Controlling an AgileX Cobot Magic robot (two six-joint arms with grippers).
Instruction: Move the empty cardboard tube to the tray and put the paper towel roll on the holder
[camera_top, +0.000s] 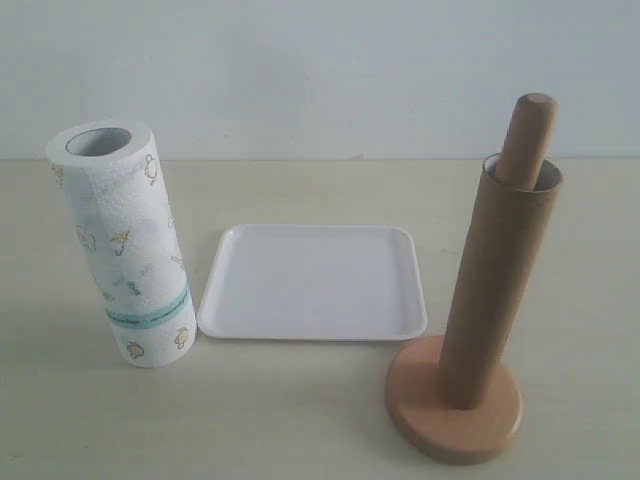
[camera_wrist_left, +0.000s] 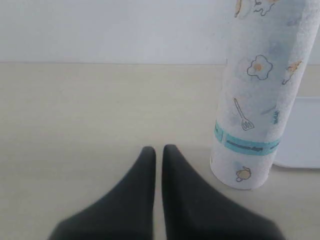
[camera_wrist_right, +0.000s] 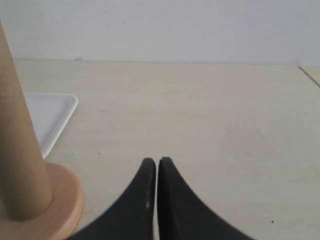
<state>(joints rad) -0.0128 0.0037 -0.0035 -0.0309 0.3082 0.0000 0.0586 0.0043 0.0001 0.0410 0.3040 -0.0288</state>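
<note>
The empty cardboard tube (camera_top: 495, 290) is seen slipped over the pole of the holder (camera_top: 455, 425), at the R side of the ext. view. It's stood upright w/ a slight lean, its lower end set on the round wooden base. The pole's rounded top is left poking out of the tube's open upper end.

The tray (camera_top: 312, 285) is laid flat and bare mid-table (camera_top: 300, 440), btwn roll and holder. Its R front corner is found just beside the holder's base; whether they touch can't be told.

The paper towel roll (camera_top: 125, 245) is stood on end at the L, a bit tilted, w/ the teal band near the bottom and the hollow core shown at the top. Its foot is placed just beside the tray's L front corner.

The L gripper (camera_wrist_left: 158, 149) is shown in the L wrist view w/ dark fingers brought nearly together, clenched on nothing, held well above bare tabletop. The roll is seen near it, ahead and off to one side, not touched.

The R gripper (camera_wrist_right: 156, 161) is likewise clenched, w/ only a thin slit left btwn the fingers and nothing held. The holder's base and the tube are seen near it, off to one side and clear of the fingers, w/ a corner of the tray seen beyond them.
</note>
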